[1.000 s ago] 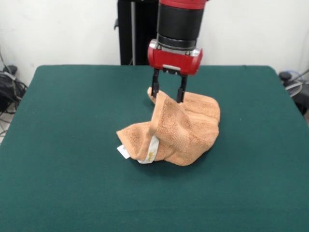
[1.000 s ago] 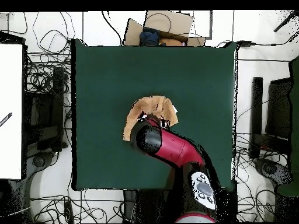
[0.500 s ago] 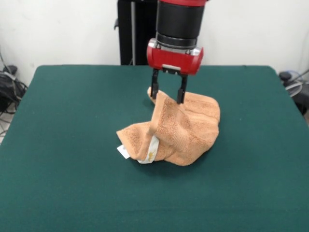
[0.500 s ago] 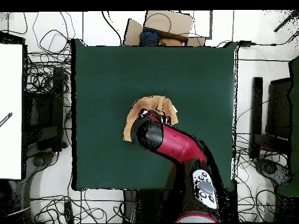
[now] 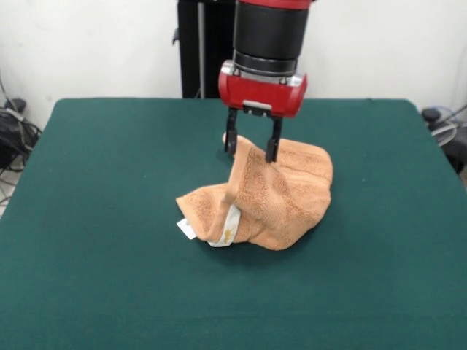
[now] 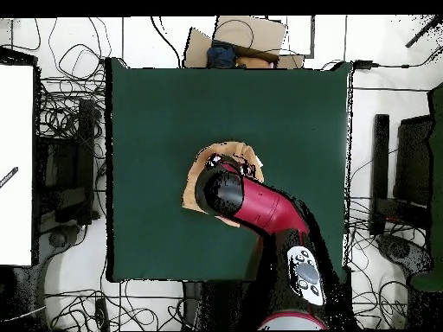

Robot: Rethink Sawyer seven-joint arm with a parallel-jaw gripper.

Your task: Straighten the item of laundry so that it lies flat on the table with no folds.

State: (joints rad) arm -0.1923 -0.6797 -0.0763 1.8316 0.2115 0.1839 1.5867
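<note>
The towel [image 5: 273, 197] lies near the middle of the green worktop [image 5: 102, 240], a little toward its far side in the front view, and it is not flat: it is bunched into a heap with thick folds, and white tags [image 5: 187, 228] stick out at its low left edge. One fold is pulled up into a peak, and the hand [image 5: 252, 149] has this peak between its two black fingers [image 5: 230, 142], which stand wide apart and do not pinch the cloth. In the overhead view the arm [image 6: 260, 207] covers most of the towel. I judge that the step in hand is lining up the open fingers to grip the raised fold. The next move probably calls for gripping the cloth and drawing it upward and sideways so the layers separate, then laying it down smooth.
</note>
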